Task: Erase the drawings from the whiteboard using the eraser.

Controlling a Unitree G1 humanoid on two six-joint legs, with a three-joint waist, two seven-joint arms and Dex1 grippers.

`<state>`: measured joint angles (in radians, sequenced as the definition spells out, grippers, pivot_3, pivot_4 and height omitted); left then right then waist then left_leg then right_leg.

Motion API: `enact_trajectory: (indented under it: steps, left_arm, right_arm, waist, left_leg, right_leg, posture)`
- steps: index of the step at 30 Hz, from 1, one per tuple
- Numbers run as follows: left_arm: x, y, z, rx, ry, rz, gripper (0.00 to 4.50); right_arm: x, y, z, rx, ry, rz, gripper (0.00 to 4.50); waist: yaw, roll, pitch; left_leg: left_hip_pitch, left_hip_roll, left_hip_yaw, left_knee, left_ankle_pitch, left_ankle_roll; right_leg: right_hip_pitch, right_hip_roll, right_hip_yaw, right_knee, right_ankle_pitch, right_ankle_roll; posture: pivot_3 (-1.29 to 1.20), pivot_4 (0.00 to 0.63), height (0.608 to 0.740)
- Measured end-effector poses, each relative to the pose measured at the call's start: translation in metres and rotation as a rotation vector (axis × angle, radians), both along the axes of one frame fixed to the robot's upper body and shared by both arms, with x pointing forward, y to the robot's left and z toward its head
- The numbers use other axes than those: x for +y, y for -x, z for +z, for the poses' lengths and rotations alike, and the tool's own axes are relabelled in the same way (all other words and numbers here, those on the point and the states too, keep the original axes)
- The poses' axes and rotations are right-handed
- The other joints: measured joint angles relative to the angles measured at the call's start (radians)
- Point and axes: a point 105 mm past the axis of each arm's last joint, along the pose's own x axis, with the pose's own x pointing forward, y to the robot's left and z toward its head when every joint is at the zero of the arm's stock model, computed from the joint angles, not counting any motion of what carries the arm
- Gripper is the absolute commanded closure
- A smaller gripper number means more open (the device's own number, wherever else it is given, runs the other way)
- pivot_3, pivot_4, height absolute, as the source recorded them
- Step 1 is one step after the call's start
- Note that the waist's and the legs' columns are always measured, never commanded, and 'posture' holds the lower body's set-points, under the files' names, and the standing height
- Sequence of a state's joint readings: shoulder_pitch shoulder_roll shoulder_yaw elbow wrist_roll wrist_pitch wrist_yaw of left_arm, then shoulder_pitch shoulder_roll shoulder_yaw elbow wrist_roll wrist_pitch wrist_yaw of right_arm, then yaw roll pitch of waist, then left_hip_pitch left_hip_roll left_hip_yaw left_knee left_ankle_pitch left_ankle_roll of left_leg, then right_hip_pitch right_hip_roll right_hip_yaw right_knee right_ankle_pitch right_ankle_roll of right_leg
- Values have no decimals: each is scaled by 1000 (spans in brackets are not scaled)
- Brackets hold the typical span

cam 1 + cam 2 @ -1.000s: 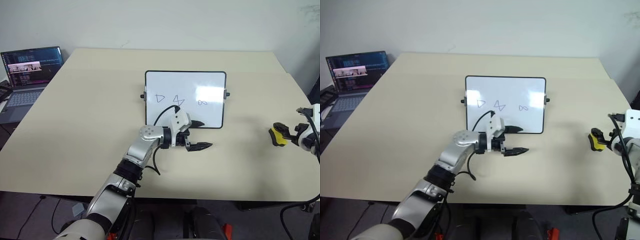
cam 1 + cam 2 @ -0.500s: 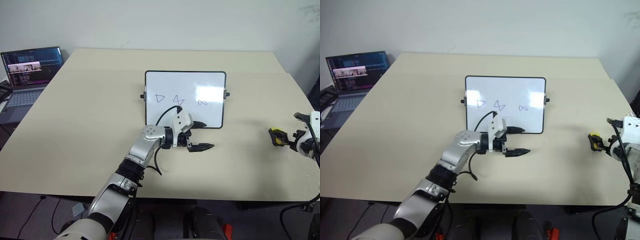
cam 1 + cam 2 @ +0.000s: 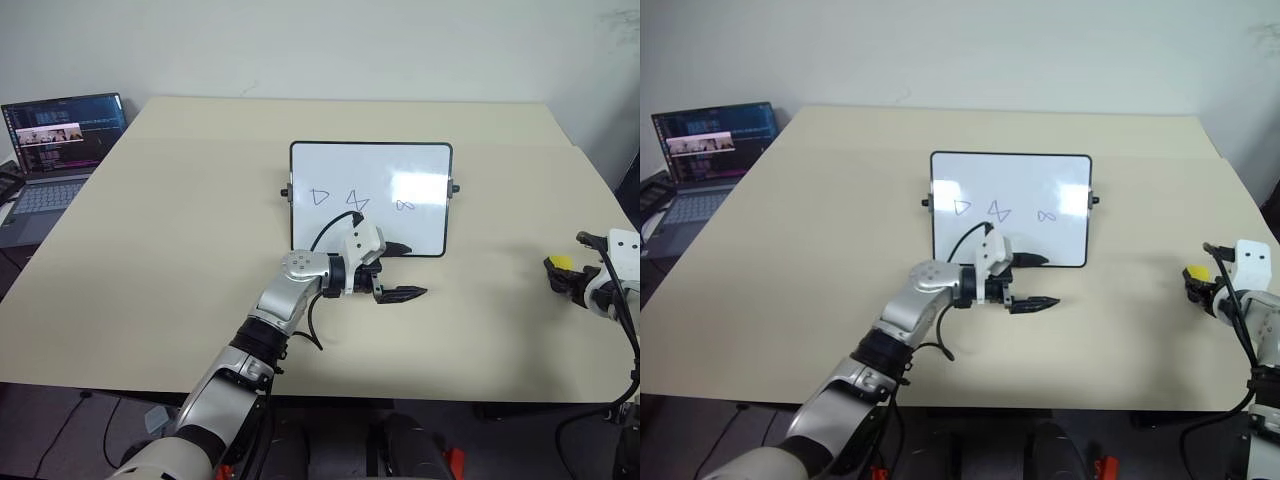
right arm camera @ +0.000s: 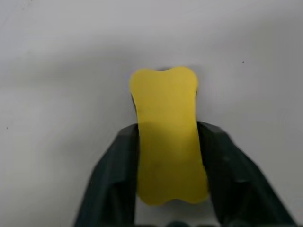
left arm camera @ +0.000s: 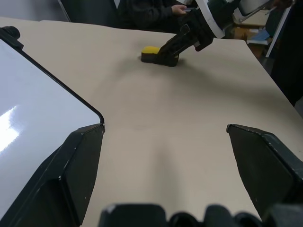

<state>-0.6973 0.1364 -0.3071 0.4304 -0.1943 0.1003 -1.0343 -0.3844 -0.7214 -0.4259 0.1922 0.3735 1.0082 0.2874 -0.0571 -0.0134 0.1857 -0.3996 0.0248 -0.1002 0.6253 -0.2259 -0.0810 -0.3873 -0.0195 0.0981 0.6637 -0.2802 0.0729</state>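
The eraser (image 4: 166, 137) is found on the surface (image 3: 180, 230) well to the right of the whiteboard (image 3: 370, 199), near the surface's right edge, and it is pinched between the two fingers of the right claw (image 4: 165, 163), which are pressed against its long sides. Its long axis is seen to run along the claw's own pointing direction, so that the far end of the block sticks out past the fingertips. It appears to rest on the surface, not yet lifted. The drawings (image 3: 360, 200) are left untouched on the whiteboard, a row of three blue sketches. From the eraser, the whiteboard lies to the left and somewhat farther back, so a carry leftward is judged to be called for. The left claw (image 3: 397, 270) is held spread and empty just in front of the whiteboard's lower edge.
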Motion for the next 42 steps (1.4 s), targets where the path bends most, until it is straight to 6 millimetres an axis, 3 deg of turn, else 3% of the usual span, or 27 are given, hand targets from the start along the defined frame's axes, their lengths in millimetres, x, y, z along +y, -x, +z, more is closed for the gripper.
enact_trajectory:
  steps: [10, 14, 16, 19, 23, 27, 31, 36, 42]
  left_arm:
    - [4, -2, 0, -3, -7, 15, 0]
    - [27, -13, 16, -26, 19, 101, 0]
    - [57, -20, 27, -61, 5, 188, 0]
    - [107, -30, 37, -91, -19, 349, 0]
    - [163, -34, 35, -88, -45, 555, 0]
    - [193, -36, 33, -81, -45, 685, 0]
    - [197, -36, 33, -87, -39, 717, 0]
    - [198, -35, 28, -80, -48, 734, 0]
    - [196, -33, 29, -89, -48, 735, 0]
  right_arm:
    - [6, -4, 5, -24, 12, 35, 3335]
    - [31, -15, 43, -132, 78, 137, 3337]
    - [62, -23, 74, -228, 138, 258, 3339]
    - [104, -29, 103, -327, 183, 404, 3344]
    - [161, -43, 117, -369, 179, 562, 3347]
    - [215, -54, 137, -453, 200, 700, 3350]
    - [275, -58, 143, -539, 211, 859, 3356]
    - [351, -71, 130, -555, 268, 986, 3356]
    - [374, -95, 113, -548, 358, 994, 3356]
  waist:
    - [-2, 0, 0]
    - [-13, 1, 0]
    - [-27, 1, 0]
    - [-32, 1, 0]
    - [-27, 1, 1]
    - [-15, 0, 1]
    - [-7, 0, 1]
    - [-13, 0, 1]
    - [-8, 0, 2]
  left_leg:
    - [0, 0, 0, 0, 0, 0]
    - [0, 0, 0, 0, 0, 0]
    - [1, 1, 0, -1, 0, 0]
    - [1, 1, -1, -1, 0, 0]
    - [0, 1, -1, 0, 0, 0]
    - [-1, 1, -3, -1, 0, 0]
    - [-2, 1, -3, -1, 0, 0]
    - [-1, 2, -3, -2, 0, 0]
    - [-1, 1, -4, -2, 0, 0]
  right_leg:
    - [0, 0, 0, 0, 0, 0]
    - [-1, 0, 0, 1, 0, 0]
    - [-1, 1, 0, 1, 0, 0]
    - [-1, 1, 0, 1, 0, 0]
    - [-1, 1, -1, 1, 0, 0]
    - [-2, 0, -3, 0, 0, 0]
    - [-2, 0, -4, 0, 0, 0]
    - [-3, 1, -4, 2, 0, -1]
    - [-3, 0, -4, 1, 0, -1]
  posture:
    - [0, 150, 740]
    - [0, 150, 740]
    - [0, 150, 740]
    - [0, 150, 740]
    - [0, 150, 740]
    - [0, 150, 740]
    - [0, 150, 740]
    - [0, 150, 740]
    - [0, 150, 740]
